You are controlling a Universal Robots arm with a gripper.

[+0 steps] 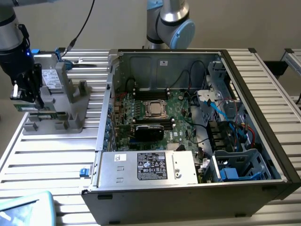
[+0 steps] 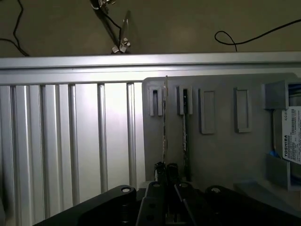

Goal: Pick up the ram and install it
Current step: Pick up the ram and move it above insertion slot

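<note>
The gripper point(image 1: 24, 96) stands over the grey holder point(image 1: 70, 101) at the exterior view's left, its jaws closed tight on the ram point(image 1: 22, 108). The ram hangs edge-up just under the fingertips, its long axis level (whether it has cleared its slot cannot be told). The open computer case point(image 1: 188, 202) lies well apart toward the exterior view's right, housing the motherboard point(image 1: 181, 113) and CPU socket point(image 1: 154, 109). The holder also carries a second stick point(image 2: 185, 132) in the neighbouring slot and a labelled drive point(image 2: 292, 136).
</note>
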